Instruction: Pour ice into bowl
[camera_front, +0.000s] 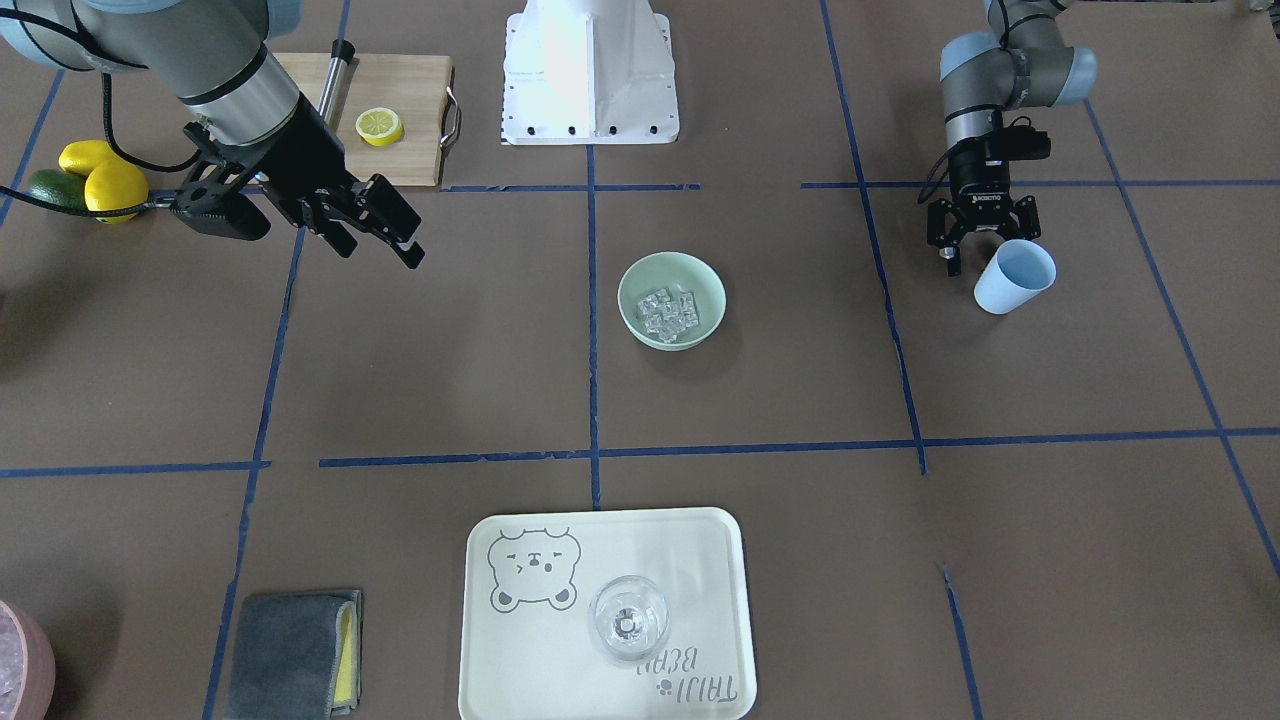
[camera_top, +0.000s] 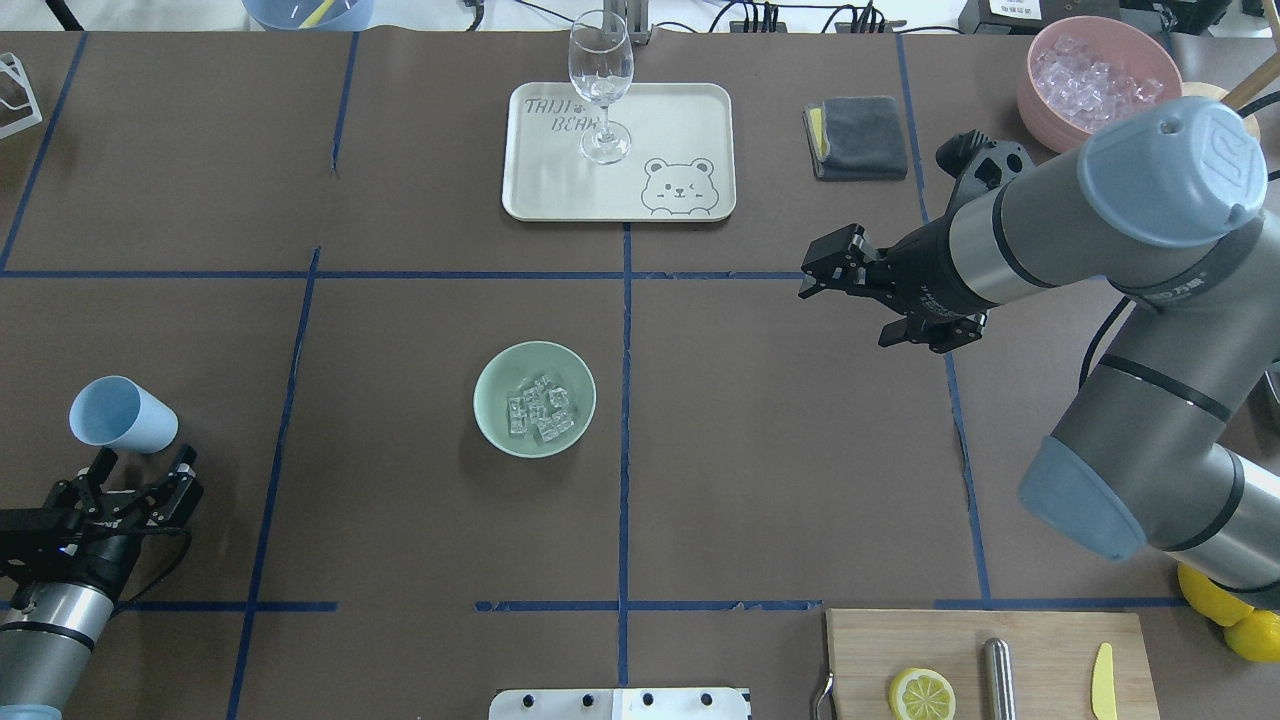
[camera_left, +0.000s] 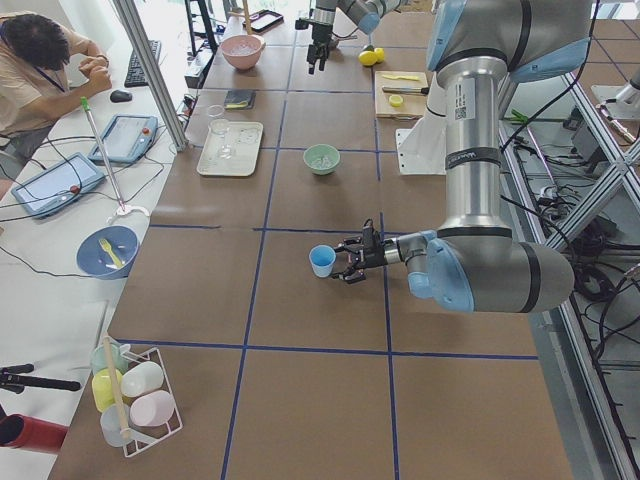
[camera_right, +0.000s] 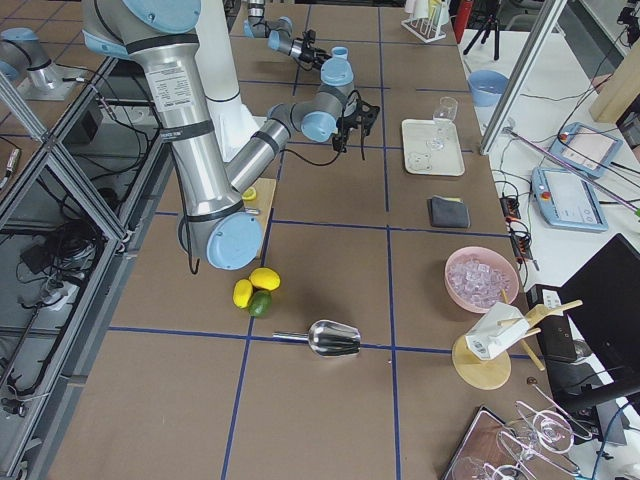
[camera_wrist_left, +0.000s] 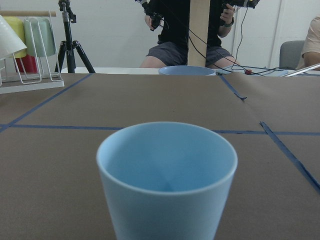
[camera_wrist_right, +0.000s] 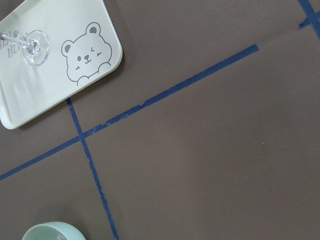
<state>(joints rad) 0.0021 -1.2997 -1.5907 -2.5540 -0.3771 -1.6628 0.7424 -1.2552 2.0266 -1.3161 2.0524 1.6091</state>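
**Item 1, ice** (camera_top: 538, 408): a small heap of clear cubes, all lying inside the bowl (camera_top: 486, 398). I see none on the worktop (camera_top: 400, 520) around it. I judge the pour complete.

**Item 2, bowl:** pale mint green, upright, near the middle of the worktop, beside the central blue tape line (camera_top: 624, 450), well apart from both arms.

**Item 3, blue cup** (camera_top: 122, 414): upright on the worktop at my left. The left wrist view shows it empty.

**Item 4, left end effector** (camera_top: 140, 462): fingers spread wide, holding nothing, tips just beside the cup's base. I cannot tell whether they touch it.

**Item 5, right end effector** (camera_top: 822, 265): fingers parted, empty, raised above bare worktop near the grey cloth (camera_top: 860, 135).

**Item 6, tray** (camera_top: 690, 110) with wine glass (camera_top: 601, 85): far side, beyond the bowl.

**Hazards, my judgement:** the cup is light and empty, so a crooked withdrawal of the left arm could clip and topple it. A low homeward sweep of the right arm could strike the bowl and scatter the cubes, or catch the glass.
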